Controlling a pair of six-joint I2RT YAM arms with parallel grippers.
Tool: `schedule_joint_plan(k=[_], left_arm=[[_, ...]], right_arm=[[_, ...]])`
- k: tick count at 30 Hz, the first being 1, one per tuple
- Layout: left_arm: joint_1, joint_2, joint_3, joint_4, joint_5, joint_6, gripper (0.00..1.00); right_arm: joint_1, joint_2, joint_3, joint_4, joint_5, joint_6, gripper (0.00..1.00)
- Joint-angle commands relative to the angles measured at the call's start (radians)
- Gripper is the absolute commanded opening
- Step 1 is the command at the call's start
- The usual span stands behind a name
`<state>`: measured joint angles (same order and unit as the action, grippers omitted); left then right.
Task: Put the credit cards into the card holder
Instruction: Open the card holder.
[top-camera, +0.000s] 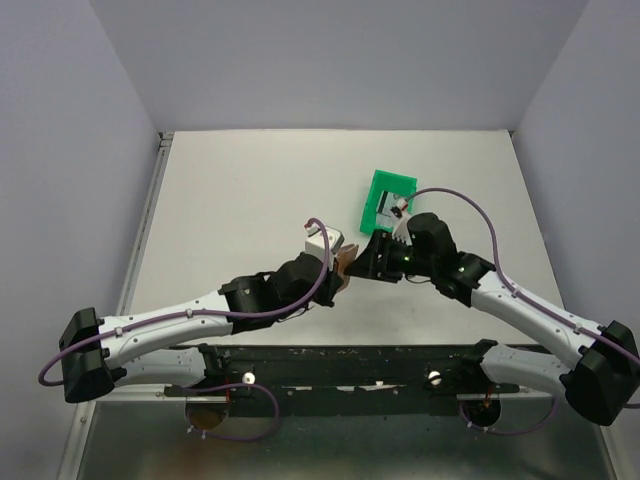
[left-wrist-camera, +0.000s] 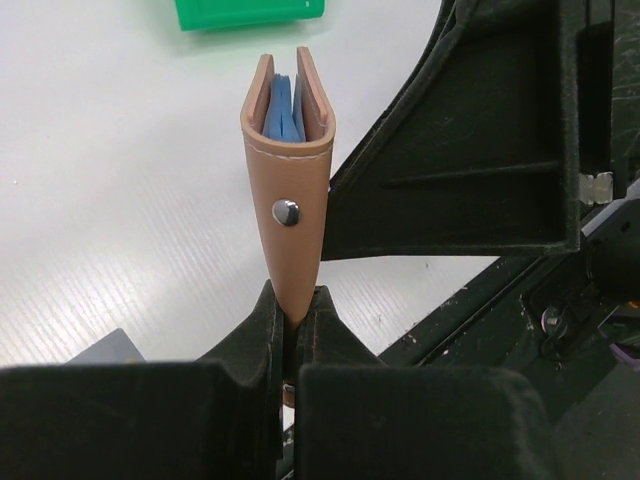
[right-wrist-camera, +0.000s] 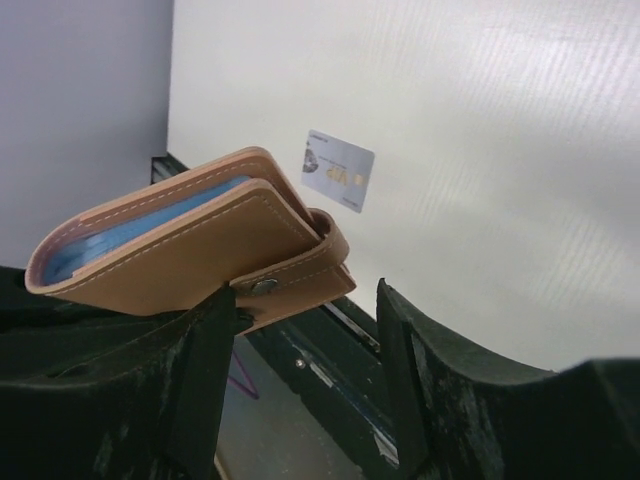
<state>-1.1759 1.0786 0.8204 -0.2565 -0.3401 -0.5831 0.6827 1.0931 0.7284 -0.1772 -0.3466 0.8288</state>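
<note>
Fingers (left-wrist-camera: 255, 335) of left gripper (left-wrist-camera: 291, 318) are clenching the seemingly supple card holder (left-wrist-camera: 288, 190) at its base; right gripper (right-wrist-camera: 305, 320) is hanging released.

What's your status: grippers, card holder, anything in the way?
Left gripper shut on card holder. Right gripper open, close by. One card lies on table. Green bin stands apart.

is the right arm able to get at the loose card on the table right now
Probably yes: the right gripper is open with nothing in it, and the card lies alone on the table beyond the card holder, which the left gripper holds.
</note>
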Motion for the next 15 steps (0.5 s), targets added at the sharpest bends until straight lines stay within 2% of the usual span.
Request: schedule_joint_plan(k=[1,4,11,15], left_arm=[[-0.016,-0.032,-0.006,0.069,0.015,0.008,0.00],[-0.018,-0.054,-0.010,0.046,-0.014,0.011,0.00],[-0.018,-0.078,-0.024,0.028,-0.051,0.009,0.00],[-0.018,-0.072,-0.030,0.016,-0.062,-0.001,0.00]], right_arm=[[0.011,0.042,0.045,-0.195,0.193,-0.023,0.63],[0.008,0.068,0.078,-0.339,0.305,-0.040,0.62],[0.011,0.041,0.077,-0.478,0.512,-0.049,0.62],[0.008,-0.128,-0.013,-0.298,0.428,-0.088,0.62]])
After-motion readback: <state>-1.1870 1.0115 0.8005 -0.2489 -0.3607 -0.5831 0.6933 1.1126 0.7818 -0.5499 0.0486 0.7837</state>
